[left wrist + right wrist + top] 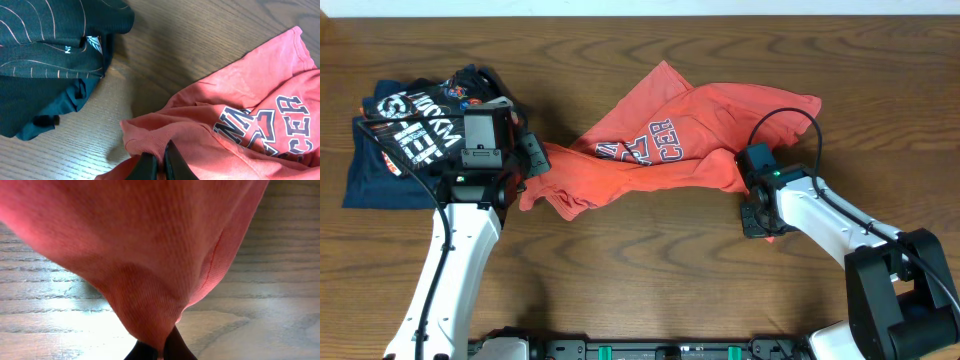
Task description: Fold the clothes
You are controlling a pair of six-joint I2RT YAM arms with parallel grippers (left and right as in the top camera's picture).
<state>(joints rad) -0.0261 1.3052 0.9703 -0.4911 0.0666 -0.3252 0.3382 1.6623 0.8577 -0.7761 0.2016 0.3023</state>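
Left hand point(532, 160) is seen from overhead closed on the left end of the coral-red shirt point(670, 150). The shirt is spread crumpled, lettering up, across the middle of the wooden surface point(650, 290) between the two hands. The right hand point(754, 212) is clamped on the shirt's lower right edge; its fingertips are hidden under its own body, so the pinch cannot be made out there. Both arms are reached in from the near edge, and a pile of dark garments point(410, 130) lies just beside the left hand. From the left wrist, the left hand point(160, 161) is shown with fingers pressed together on a fold of the shirt point(230, 140), which is cut off at the right and bottom; the dark garments point(40, 60) lie apart from it across bare surface point(200, 40). From the right wrist, the right hand point(160, 351) is shown pinched shut on the shirt point(150, 255), which is draped over most of the frame above the surface point(280, 305); only the fingertips are visible.
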